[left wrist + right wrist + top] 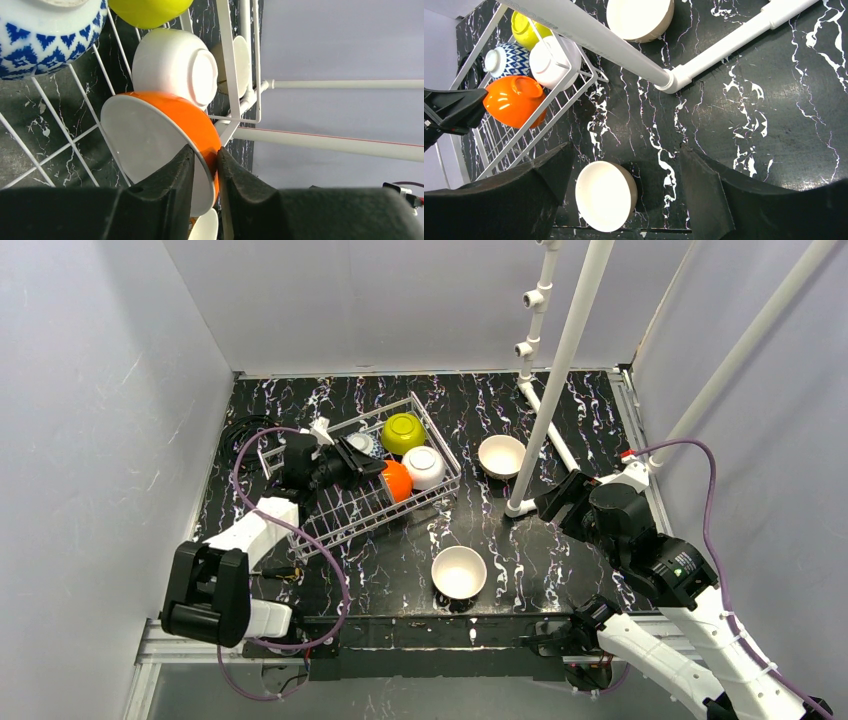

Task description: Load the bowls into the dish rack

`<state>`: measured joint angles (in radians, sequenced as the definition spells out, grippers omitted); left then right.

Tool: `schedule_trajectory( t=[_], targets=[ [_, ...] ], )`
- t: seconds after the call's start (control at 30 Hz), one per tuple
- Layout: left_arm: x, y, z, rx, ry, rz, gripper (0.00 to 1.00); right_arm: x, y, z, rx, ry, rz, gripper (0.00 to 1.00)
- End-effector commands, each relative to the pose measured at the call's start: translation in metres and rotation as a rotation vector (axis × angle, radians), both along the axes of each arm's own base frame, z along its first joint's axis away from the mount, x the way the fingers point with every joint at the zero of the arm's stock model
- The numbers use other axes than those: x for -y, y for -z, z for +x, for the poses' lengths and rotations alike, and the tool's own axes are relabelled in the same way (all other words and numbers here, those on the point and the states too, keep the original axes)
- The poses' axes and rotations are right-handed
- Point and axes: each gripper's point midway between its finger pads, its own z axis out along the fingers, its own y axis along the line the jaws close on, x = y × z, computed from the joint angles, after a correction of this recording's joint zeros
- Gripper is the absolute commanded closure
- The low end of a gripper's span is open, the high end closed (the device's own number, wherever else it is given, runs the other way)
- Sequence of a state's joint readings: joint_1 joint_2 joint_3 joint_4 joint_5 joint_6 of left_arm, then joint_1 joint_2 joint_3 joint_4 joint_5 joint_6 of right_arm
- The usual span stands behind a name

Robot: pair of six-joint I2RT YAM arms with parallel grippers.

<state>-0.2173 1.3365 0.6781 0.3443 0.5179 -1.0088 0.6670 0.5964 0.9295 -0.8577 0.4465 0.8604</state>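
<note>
Bowls are seen in two places: four are inside the dish rack and two are outside it on the dark marbled surface. The rack is placed at the far left of the surface and is turned at an angle. In its far corner the yellow-green bowl is found, with the blue-white bowl just to its left and the white bowl near the right wall of the rack. The orange bowl is tilted on its side, touching the white bowl, with its white inside turned toward the left arm. The jaws of the left arm are clamped on the rim of this orange bowl: in the left wrist view one of the fingers is pressed on the white inside and the other on the orange outside. One tan bowl is standing upright to the right of the rack, close to the foot of a white pipe. The other tan bowl is standing upright near the front edge, well apart from the rack. The right arm is held above the right side of the surface, and its jaws are wide apart with nothing gripped between them.
</note>
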Motion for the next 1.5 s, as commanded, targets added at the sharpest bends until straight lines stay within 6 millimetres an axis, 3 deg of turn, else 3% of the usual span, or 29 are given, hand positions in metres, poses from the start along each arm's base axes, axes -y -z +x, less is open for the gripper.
schedule_trajectory(
  t=[0.0,0.23,0.43,0.77,1.03,1.47],
  targets=[
    [-0.003,0.001,-0.016,-0.009,0.030,0.009,0.79,0.000,-0.013,0.007,0.047,0.016,0.018,0.15],
    [-0.026,0.019,-0.025,-0.041,-0.017,0.055,0.81,0.001,-0.014,0.007,0.048,0.016,0.015,0.15],
    [-0.043,0.022,-0.028,-0.044,-0.043,0.049,0.77,0.000,-0.014,0.007,0.046,0.013,0.016,0.15],
    [-0.054,0.038,-0.030,-0.097,-0.063,0.045,0.74,-0.001,-0.013,0.007,0.044,0.010,0.014,0.15],
    [-0.071,0.074,-0.039,-0.261,-0.100,0.183,0.72,0.002,-0.010,0.005,0.041,0.018,0.010,0.15],
    [-0.098,0.074,-0.034,-0.257,-0.147,0.368,0.65,0.003,-0.008,0.004,0.041,0.017,0.010,0.15]
  ],
)
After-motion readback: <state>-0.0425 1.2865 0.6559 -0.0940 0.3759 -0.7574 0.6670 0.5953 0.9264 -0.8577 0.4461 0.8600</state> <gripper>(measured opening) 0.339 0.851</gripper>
